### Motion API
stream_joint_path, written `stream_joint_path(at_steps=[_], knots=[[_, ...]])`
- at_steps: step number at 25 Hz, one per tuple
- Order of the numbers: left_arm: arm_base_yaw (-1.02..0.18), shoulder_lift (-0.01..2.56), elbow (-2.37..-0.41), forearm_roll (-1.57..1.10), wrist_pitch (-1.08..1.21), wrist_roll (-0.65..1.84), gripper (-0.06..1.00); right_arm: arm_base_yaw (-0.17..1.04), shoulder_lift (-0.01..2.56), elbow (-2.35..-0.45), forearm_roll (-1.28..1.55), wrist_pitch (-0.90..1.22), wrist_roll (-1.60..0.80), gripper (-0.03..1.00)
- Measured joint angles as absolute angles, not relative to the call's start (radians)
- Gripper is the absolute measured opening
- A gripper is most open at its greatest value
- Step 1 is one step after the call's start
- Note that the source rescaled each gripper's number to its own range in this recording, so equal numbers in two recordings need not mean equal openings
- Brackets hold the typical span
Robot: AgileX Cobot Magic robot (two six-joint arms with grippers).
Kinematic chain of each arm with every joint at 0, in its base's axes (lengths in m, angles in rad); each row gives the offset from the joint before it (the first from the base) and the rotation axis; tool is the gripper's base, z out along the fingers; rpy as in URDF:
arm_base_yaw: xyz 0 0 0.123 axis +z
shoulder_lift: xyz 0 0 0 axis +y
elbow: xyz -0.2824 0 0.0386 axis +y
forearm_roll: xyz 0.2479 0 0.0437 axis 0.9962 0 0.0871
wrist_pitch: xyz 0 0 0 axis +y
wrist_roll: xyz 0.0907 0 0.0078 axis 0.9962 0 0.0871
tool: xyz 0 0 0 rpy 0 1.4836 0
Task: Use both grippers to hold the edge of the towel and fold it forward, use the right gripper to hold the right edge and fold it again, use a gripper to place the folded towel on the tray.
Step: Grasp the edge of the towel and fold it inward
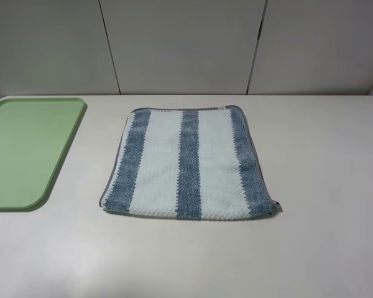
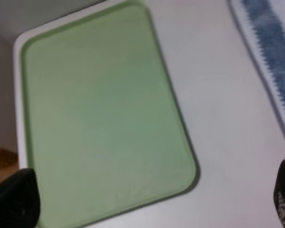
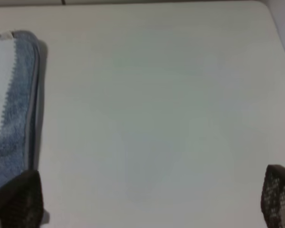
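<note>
Gripper L (image 2: 149, 199) wide, empty, near tray (image 2: 99, 118); gripper R (image 3: 147, 199) wide, empty (towel (image 3: 14, 109) beside).

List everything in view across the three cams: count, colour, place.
towel: 1, blue and pale whitish-blue stripes with a grey hem, lying flat at the middle of the table, right of the tray and apart from it
tray: 1, light green, left end of the table, nothing on it
table: 1, off-white, under the towel and tray
wall panels: 3, pale grey, behind the table
left gripper: 1, black, seen only in its wrist view, pointing toward the tray, jaws wide apart, holding nothing
right gripper: 1, black, seen only in its wrist view, over bare table beside the towel's edge, jaws wide apart, holding nothing
</note>
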State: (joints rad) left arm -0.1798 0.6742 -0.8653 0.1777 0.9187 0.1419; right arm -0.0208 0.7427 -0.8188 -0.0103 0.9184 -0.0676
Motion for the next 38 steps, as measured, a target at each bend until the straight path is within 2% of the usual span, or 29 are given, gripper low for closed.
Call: stream_joint_path(at_steps=[8, 17, 24, 31, 38], knots=[[-0.516, 0.889, -0.875, 0.24, 0.922, 0.149, 0.99, 0.19, 0.979, -0.889, -0.082, 0.895, -0.096, 1.0], [-0.703, 1.012, -0.875, 0.193, 0.918, 0.23, 0.99, 0.337, 1.207, -0.89, -0.019, 0.841, -0.227, 1.0], [-0.882, 1.014, -0.875, 0.217, 0.918, 0.246, 0.99, 0.456, 1.253, -0.893, 0.0, 0.837, -0.281, 1.0], [-0.943, 1.014, -0.852, 0.223, 0.923, 0.286, 0.99, 0.491, 1.278, -0.893, 0.006, 0.848, -0.357, 1.0], [-0.943, 1.014, -0.672, 0.178, 0.862, 0.4, 0.99, 0.491, 1.329, -0.893, 0.011, 0.848, -0.486, 1.0]])
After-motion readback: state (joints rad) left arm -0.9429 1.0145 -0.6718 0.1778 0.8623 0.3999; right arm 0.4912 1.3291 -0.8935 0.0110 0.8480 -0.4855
